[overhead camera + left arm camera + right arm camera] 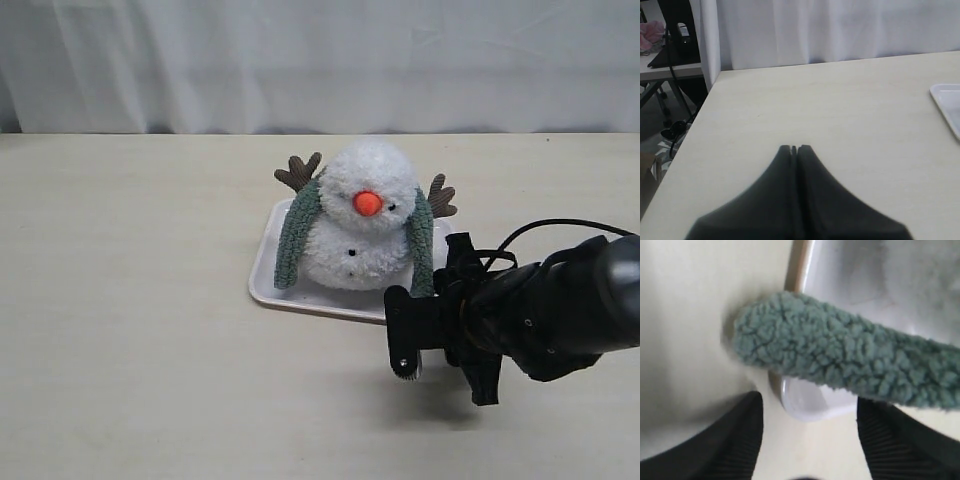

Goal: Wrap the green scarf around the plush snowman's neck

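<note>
The plush snowman (352, 250) sits upright on a white tray (268, 272). The green scarf (297, 235) runs behind its neck, and both ends hang down the front, one on each side of the body. My right gripper (430, 305) is at the tray's front right corner, just below the scarf's right end (421, 245). In the right wrist view that gripper (809, 407) is open, and the fuzzy scarf end (840, 360) lies free beyond its fingertips, over the tray corner (807, 402). My left gripper (794, 148) is shut on nothing, over bare table.
The pale table (130, 330) spreads around the tray. A white curtain (300, 60) hangs behind its far edge. In the left wrist view the tray's edge (946, 100) shows at one side, and the table's side edge (700, 107) drops to a floor with cables.
</note>
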Robot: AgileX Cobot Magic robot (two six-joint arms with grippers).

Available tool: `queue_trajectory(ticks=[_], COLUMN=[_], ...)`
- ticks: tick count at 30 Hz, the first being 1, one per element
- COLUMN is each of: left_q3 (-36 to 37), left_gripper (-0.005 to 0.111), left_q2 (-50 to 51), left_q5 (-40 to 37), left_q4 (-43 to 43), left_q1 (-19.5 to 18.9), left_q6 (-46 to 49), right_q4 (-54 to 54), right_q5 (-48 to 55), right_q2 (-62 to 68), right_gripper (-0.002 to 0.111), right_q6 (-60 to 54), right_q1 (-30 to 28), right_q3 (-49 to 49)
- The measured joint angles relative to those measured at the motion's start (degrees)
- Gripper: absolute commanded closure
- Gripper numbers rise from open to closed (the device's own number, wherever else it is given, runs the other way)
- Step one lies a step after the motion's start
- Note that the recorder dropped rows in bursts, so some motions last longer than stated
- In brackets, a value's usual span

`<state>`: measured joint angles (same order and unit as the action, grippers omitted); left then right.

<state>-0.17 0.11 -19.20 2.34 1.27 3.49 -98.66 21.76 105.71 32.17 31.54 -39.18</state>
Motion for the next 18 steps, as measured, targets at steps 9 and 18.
queue_trajectory(ticks=[9, 18], left_q3=[0.00, 0.00], left_gripper=[0.107, 0.107], left_q2=[0.00, 0.00], left_q5=[0.00, 0.00], left_q4=[0.00, 0.00], left_q1=[0.00, 0.00], left_q6=[0.00, 0.00], right_q4=[8.53, 18.89], right_q5=[6.07, 10.47], right_q2=[0.00, -0.72], right_gripper=[0.056, 0.072], right_q6=[0.05, 0.05], right_q1=[5.29, 6.53], right_q3=[-0.01, 0.68])
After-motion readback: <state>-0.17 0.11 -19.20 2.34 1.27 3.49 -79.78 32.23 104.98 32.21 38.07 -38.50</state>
